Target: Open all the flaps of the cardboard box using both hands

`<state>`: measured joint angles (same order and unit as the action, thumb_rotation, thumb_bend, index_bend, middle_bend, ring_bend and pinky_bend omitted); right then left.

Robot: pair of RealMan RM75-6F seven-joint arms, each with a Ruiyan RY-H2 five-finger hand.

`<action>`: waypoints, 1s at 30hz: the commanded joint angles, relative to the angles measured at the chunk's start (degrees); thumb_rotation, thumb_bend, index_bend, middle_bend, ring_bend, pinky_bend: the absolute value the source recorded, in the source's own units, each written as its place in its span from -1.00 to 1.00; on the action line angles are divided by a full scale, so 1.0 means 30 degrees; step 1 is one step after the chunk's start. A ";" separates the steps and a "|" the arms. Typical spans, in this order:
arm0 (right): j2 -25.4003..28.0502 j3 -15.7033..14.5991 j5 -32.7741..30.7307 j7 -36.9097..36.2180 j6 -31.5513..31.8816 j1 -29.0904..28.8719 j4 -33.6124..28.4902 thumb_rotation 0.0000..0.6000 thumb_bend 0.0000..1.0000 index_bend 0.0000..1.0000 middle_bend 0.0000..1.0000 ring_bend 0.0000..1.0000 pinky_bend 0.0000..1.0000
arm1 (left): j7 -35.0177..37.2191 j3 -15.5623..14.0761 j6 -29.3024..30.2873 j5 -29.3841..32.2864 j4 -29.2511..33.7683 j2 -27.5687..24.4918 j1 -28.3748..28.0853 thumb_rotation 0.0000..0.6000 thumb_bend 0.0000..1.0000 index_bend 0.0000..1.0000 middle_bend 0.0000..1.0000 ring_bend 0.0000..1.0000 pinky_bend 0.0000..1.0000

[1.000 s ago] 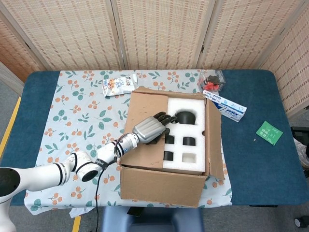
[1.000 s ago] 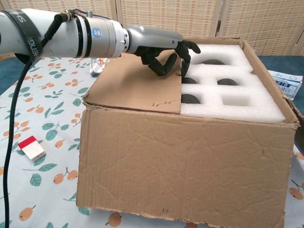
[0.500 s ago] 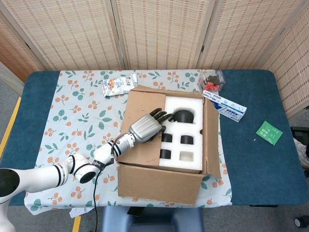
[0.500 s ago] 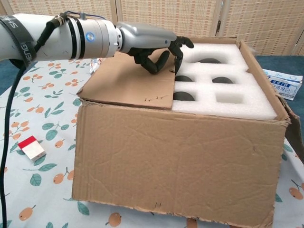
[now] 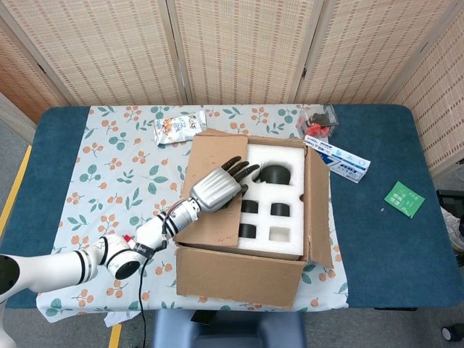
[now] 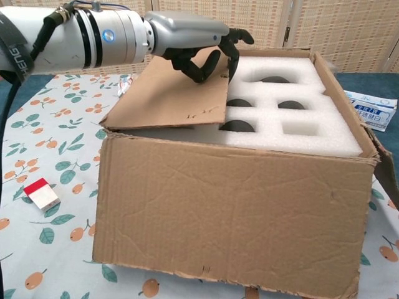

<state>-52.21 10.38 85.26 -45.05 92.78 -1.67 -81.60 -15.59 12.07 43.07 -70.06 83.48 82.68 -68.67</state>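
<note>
The cardboard box (image 5: 246, 217) sits near the front edge of the table, on the floral cloth (image 5: 116, 167), with white foam packing (image 5: 279, 203) showing inside, dark round and square recesses cut into it. Its left flap (image 6: 168, 93) is tilted up off the foam, free edge raised, and the right flap (image 5: 319, 210) is folded outward and hangs down outside the box. The left hand (image 5: 217, 187) reaches in over the left flap; its fingers (image 6: 232, 47) are curled around the flap's free edge, hooked under it, so the hand grips the flap. The right hand is nowhere in either view. Behind the box lie a snack packet (image 5: 179, 127), a small clear container with red and black bits (image 5: 319, 120) and a white-and-blue carton (image 5: 339, 161); a green card (image 5: 404, 199) lies well apart on the blue table (image 5: 391, 254). A small red-and-white box (image 6: 42, 193) rests on the cloth left of the box.
</note>
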 commanded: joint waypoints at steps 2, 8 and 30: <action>0.0013 -0.0033 0.0071 -0.0007 0.0076 0.0029 -0.0026 0.06 -0.41 -0.20 -1.00 -1.00 -1.00 | -0.0728 0.0029 0.0612 0.0071 0.0456 -0.0256 0.0225 1.00 1.00 -0.01 -1.00 -1.00 -1.00; 0.0039 -0.0085 0.0111 0.0053 0.0078 0.0040 -0.0105 0.06 -0.40 -0.20 -1.00 -1.00 -1.00 | -0.4336 -0.0148 0.2402 0.0434 0.1761 -0.0748 0.0590 1.00 1.00 -0.02 -1.00 -1.00 -1.00; 0.0097 -0.0382 0.0568 0.0552 0.0096 -0.0051 -0.0498 0.07 -0.40 -0.26 -1.00 -1.00 -1.00 | -1.3812 -0.0200 0.7653 0.3376 0.6243 -0.1819 0.2039 1.00 1.00 -0.32 -1.00 -1.00 -1.00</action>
<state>-51.97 9.31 86.81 -43.24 93.13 -1.75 -82.95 -56.30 11.54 65.73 -60.44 101.79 77.59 -62.70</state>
